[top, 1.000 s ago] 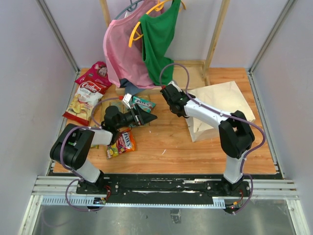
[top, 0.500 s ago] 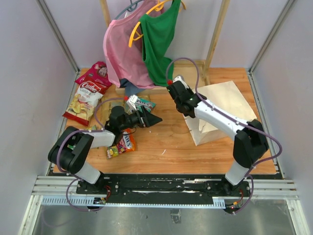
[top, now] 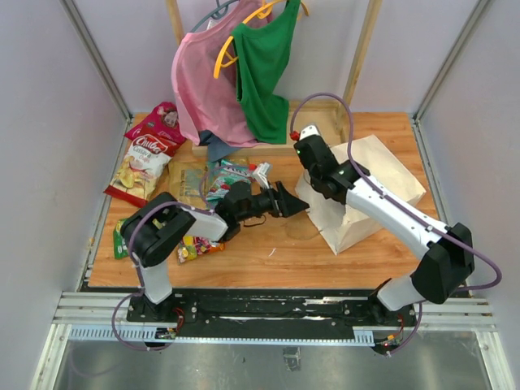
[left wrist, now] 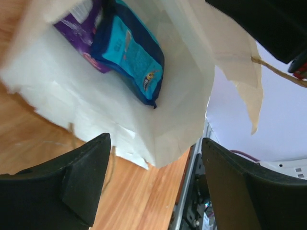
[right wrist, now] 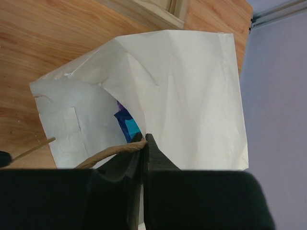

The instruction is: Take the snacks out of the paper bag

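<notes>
the bag (top: 382, 183) lies on its side on the table (top: 268, 244), mouth toward the left arm. the right gripper (right wrist: 144, 143) is clenched on the bag's upper lip at a handle (right wrist: 112, 152), holding the mouth open. the left gripper (left wrist: 152, 143) is spread and empty just outside that mouth, facing in. inside the bag lie a blue packet (left wrist: 128, 52) and a purple packet (left wrist: 76, 24) partly under it; other packets (top: 150, 154) lie well left of the bag. step in hand, i judge: reaching in for the next snack. that calls for going in low, straddling the blue packet's near end, and closing without catching paper.
</notes>
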Tool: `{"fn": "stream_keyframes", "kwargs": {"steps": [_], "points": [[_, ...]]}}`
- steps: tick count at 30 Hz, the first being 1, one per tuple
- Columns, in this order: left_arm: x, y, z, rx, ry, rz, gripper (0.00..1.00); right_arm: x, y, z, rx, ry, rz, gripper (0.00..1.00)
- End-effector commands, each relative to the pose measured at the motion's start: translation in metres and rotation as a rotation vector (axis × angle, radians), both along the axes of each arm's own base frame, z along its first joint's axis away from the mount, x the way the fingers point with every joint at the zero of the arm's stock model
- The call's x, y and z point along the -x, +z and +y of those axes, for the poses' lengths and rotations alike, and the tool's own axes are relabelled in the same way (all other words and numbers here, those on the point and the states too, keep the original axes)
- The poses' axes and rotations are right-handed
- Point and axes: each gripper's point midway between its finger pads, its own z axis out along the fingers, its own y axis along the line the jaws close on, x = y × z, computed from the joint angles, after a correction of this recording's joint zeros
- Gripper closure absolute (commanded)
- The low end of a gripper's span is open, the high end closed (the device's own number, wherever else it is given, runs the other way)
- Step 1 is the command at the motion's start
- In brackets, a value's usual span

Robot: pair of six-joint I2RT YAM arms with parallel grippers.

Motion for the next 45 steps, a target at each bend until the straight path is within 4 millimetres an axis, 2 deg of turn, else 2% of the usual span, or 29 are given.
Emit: {"fn": "stream_keyframes", "kwargs": {"steps": [1, 5, 8, 10, 15, 17, 22, 27, 35, 45], "points": [[0.001, 0.014, -0.041, 0.085, 0.050, -0.002, 0.22, 0.005, -0.008, -0.003, -0.022, -0.016, 0.010, 0.99], [-0.005, 0.002, -0.066, 0.078, 0.113, 0.023, 0.27, 0.005, -0.010, -0.006, -0.027, -0.019, 0.011, 0.99], [-0.022, -0.006, -0.075, 0.061, 0.185, 0.034, 0.28, 0.007, -0.008, -0.009, -0.035, -0.021, 0.006, 0.99], [-0.032, -0.012, -0.080, 0.048, 0.218, 0.048, 0.34, 0.009, -0.006, -0.011, -0.042, -0.021, 0.001, 0.99], [-0.046, -0.039, -0.098, -0.038, 0.283, 0.068, 0.34, 0.012, 0.000, -0.015, -0.062, -0.024, -0.014, 0.99], [-0.048, -0.056, -0.106, -0.097, 0.293, 0.071, 0.35, 0.014, 0.001, -0.016, -0.073, -0.023, -0.019, 0.99], [-0.055, -0.075, -0.128, -0.170, 0.299, 0.070, 0.35, 0.016, 0.003, -0.017, -0.095, -0.023, -0.026, 0.99], [-0.064, -0.090, -0.138, -0.224, 0.313, 0.059, 0.36, 0.018, 0.002, -0.017, -0.115, -0.019, -0.030, 0.99], [-0.075, -0.095, -0.144, -0.220, 0.340, 0.033, 0.44, 0.019, 0.000, -0.017, -0.127, -0.013, -0.026, 0.99], [-0.086, -0.077, -0.151, -0.130, 0.376, 0.007, 0.60, 0.019, -0.006, -0.015, -0.143, -0.009, -0.015, 0.99]]}}
